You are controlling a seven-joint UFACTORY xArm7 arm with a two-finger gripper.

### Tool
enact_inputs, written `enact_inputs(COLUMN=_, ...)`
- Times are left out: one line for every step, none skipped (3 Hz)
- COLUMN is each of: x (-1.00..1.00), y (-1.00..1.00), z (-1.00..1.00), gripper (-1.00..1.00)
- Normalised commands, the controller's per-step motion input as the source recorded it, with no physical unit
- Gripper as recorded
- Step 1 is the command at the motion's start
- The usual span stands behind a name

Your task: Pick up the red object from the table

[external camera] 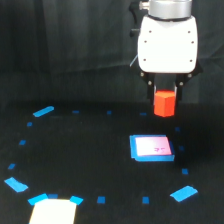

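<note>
The jaws (164,98) are seen clamped on the red object (164,103), which is held clear above the black surface (90,150), over its far side beyond the blue-bordered card (151,148). The pick-up is judged essentially done; nothing visible is left but holding it.

A single exterior view looks from the front and somewhat above, down onto the table (75,150), taking in most of its ring of blue tape marks (42,112). It sits fairly near, with the arm's silver wrist section (167,44) cropped at the top edge
</note>
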Motion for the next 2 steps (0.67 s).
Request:
enact_inputs(x=0.13, y=0.05, z=0.04, gripper=-1.00)
enact_inputs(x=0.19, y=0.09, z=0.13, gripper=-1.00)
